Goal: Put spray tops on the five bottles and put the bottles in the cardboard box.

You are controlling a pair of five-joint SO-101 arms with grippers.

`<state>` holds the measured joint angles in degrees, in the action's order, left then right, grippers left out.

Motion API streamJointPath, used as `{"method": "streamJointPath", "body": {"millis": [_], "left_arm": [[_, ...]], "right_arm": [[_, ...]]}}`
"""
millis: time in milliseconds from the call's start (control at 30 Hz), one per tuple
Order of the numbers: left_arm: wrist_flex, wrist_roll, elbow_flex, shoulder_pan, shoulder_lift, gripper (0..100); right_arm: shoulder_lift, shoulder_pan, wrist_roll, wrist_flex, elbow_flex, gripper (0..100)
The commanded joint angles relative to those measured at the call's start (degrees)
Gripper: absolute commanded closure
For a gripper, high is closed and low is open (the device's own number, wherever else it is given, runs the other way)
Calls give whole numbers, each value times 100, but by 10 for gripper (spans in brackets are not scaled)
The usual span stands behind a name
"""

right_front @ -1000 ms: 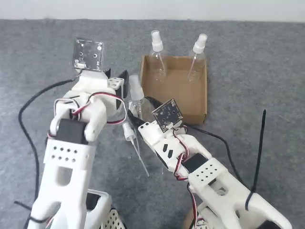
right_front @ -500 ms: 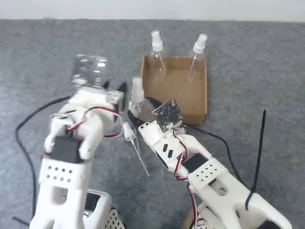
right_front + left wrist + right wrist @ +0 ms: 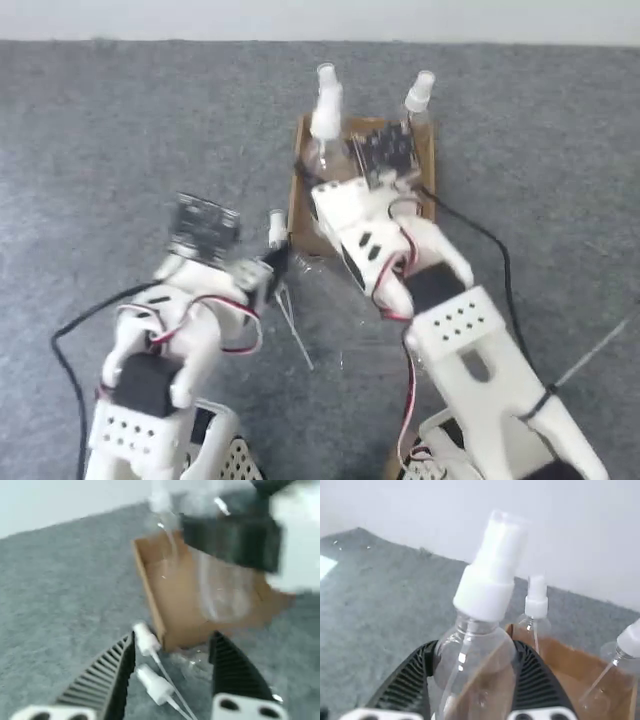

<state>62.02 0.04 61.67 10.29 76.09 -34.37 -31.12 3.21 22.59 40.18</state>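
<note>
1. Held bottle (image 3: 479, 635): clear plastic with a plain wall. A white spray top (image 3: 490, 565) is seated on its neck.
2. Right gripper (image 3: 474, 675): clamped on the held bottle just below the shoulder, with one ribbed black finger on each side.
3. Position, from the high view: the held bottle is over the left side of the cardboard box (image 3: 185, 627). Cannot tell whether its base touches the box floor.
4. Back-left bottle (image 3: 326, 76) and back-right bottle (image 3: 420, 88): both capped, standing at the far end of the box and well apart from each other.
5. First loose spray top (image 3: 146, 639) and second loose spray top (image 3: 154, 680): both lie on the carpet (image 3: 120, 120) just beside the box's near left corner. They are close together and their thin dip tubes trail toward the arms.
6. Left gripper (image 3: 172, 650): fingers spread wide and holding nothing. It is well above the table, by the two loose tops, which the left wrist view frames between its fingers.
7. Clear shape (image 3: 200, 662): shows glints on the carpet against the box's near wall. Cannot tell what it is.
8. Writing: marks on the wrist circuit boards (image 3: 205, 228) are too small to read.
</note>
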Motion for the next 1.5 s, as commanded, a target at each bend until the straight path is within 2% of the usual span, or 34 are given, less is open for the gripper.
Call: {"method": "streamJointPath", "body": {"millis": [0, 233, 400, 733, 833, 1000, 1100, 1267, 1467], "left_arm": [[-185, -88, 101, 431, 158, 735], [-1090, -246, 743, 404, 149, 733], [-1125, -325, 813, 26, 149, 734], [-1178, -316, 813, 9, 149, 735], [-1099, -325, 760, -105, 202, 739], [-967, -299, 251, -1099, -123, 824], [-993, -193, -110, -1503, -835, 832], [-1345, -62, -347, -1565, -1925, 833], [-1521, -53, -347, -1538, -2180, 833]], "right_arm": [[435, -286, 79, 585, -1064, 993], [453, -831, 79, 1288, -1284, 993], [-136, -822, 62, 1622, -1064, 993], [-822, -778, 44, 2062, -853, 993], [-585, -409, 35, 1596, -853, 993], [655, 154, -484, 356, -888, 993], [1508, 303, -510, -497, -976, 993], [2756, 523, -519, -1446, -1310, 993], [3846, 769, -492, -2185, -1767, 993]]}}
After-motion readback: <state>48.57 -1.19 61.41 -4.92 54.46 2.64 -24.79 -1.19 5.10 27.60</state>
